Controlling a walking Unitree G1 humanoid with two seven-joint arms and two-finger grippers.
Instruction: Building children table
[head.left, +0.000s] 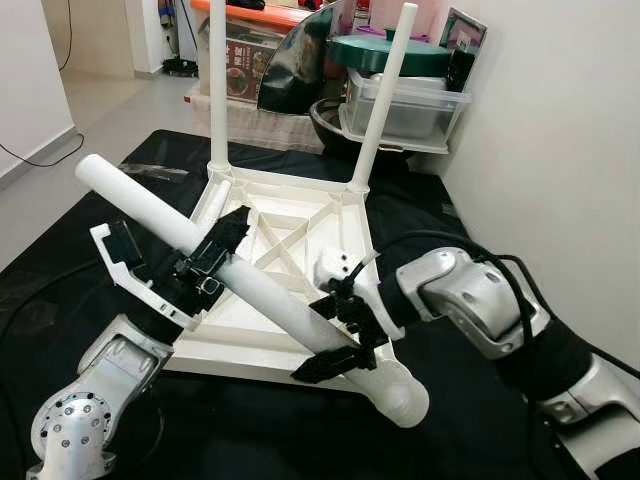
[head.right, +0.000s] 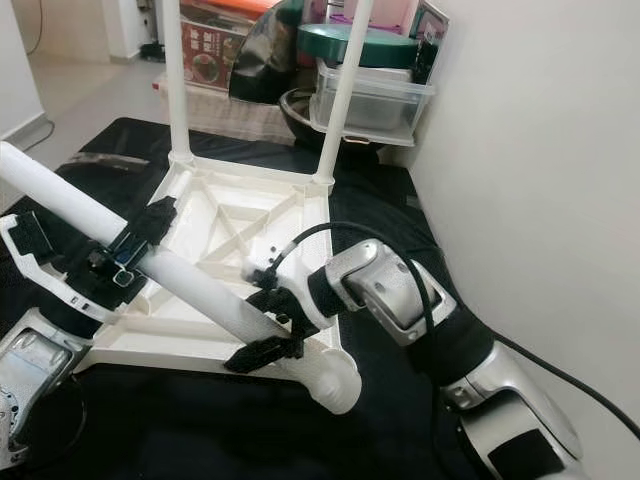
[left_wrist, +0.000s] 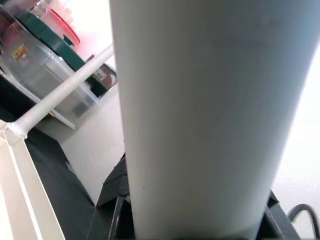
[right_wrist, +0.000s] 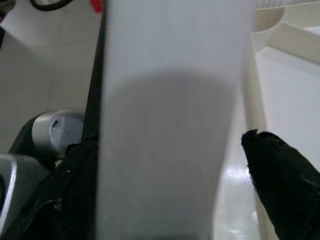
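- The left jaws are clamped on one loose white table leg (head.left: 250, 285), which crosses the lower middle of the frame on a slant from upper left to lower right.
- At lower left, the left gripper (head.left: 210, 255) grasps the leg near its upper half, black fingers pressed on either side of the tube.
- In the middle lies the upturned white tabletop (head.left: 300, 225) on a black mat (head.left: 120, 170), its ribbed underside facing up.
- Two fitted legs (head.left: 218, 80) stand upright from the tabletop's far corners, reaching the top edge of the frame.
- Right of centre, the right gripper (head.left: 335, 335) is open around the leg close to its lower, wider end, which sits over the tabletop's near right corner; whether that end touches the corner socket is hard to tell from here.
- At upper right, a clear storage box (head.left: 405, 105) with a green lid sits against the white wall (head.left: 560, 150), behind the tabletop.
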